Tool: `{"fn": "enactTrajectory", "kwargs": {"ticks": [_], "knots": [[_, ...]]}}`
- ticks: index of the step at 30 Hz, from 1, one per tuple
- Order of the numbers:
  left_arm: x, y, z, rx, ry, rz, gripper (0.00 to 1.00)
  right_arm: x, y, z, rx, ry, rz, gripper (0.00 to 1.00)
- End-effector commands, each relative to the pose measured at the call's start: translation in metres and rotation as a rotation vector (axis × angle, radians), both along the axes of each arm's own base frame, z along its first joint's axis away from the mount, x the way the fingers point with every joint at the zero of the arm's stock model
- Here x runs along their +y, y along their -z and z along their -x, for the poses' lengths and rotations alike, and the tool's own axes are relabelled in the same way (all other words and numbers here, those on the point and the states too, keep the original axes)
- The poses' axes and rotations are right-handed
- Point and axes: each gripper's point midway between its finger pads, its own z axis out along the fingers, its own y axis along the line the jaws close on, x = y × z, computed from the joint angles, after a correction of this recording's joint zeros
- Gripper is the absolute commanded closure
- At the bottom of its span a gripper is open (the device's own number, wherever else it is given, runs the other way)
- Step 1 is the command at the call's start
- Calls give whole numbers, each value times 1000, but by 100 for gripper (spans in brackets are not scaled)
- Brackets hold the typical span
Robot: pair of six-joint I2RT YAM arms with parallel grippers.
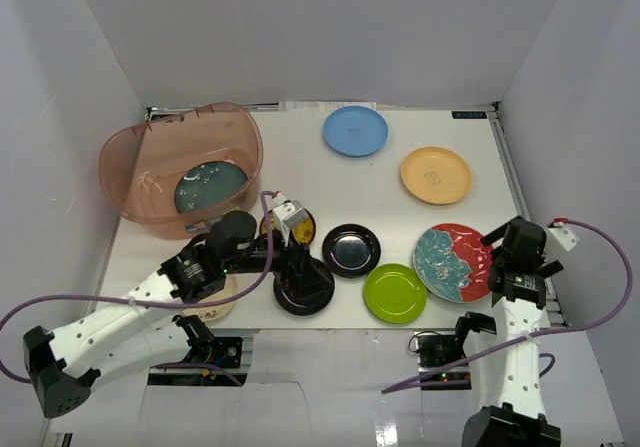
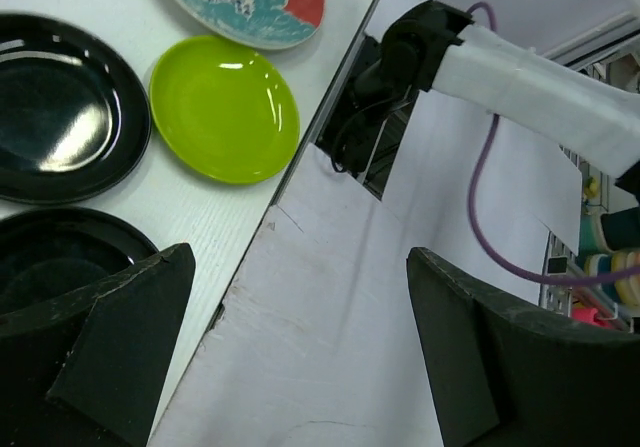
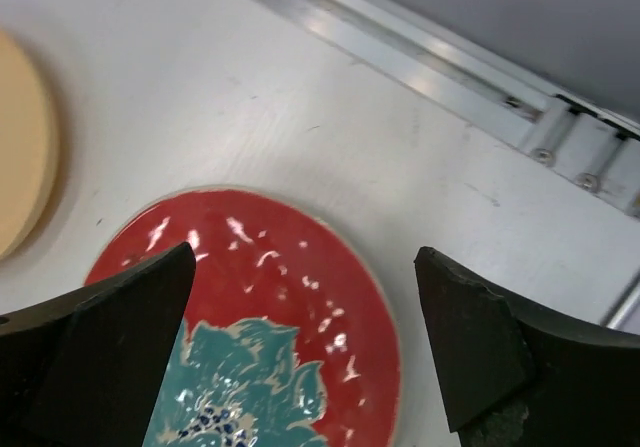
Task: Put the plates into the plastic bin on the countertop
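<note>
Hovering over red-teal plate [image 3: 262, 312], prob. clear; R end effector [image 3: 303, 267] spread wide.

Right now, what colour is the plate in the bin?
Dark teal plate with light flecks; top view shows it best.

One dark teal plate [image 1: 210, 187] flat inside plastic bin [image 1: 128, 163]; other plates [image 1: 355, 130] on countertop [image 1: 300, 162]

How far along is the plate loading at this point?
Early. Done: one dark teal plate lies in the plastic bin. In hand: nothing. The right gripper is open over the red-and-teal plate, and the left gripper is open beside a black plate. Left: about eight plates on the countertop, including the light blue plate and the lime green plate.
</note>
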Motion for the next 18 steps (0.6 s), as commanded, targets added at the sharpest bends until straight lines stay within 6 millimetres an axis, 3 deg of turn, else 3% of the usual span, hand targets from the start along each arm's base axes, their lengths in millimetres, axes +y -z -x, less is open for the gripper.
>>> {"fn": "enactTrajectory", "kwargs": {"ticks": [1,4,5,9,16,18], "knots": [[21,-39,5,-179,-7,48,2,-20,4,13,23,83,0,2],[37,-32,-14,-237,-137,12,2,-14,34,16,113,75,-95,7],[40,-19,-18,-227,-166,-12,2,-4,39,11,104,38,-184,7],[39,-6,-18,-234,-136,-46,2,22,73,11,114,-25,-413,7],[40,-2,-16,-234,-129,-53,2,46,101,18,69,-27,-533,0],[42,-4,-17,-242,-139,-46,2,59,106,17,57,-57,-596,6]]}}
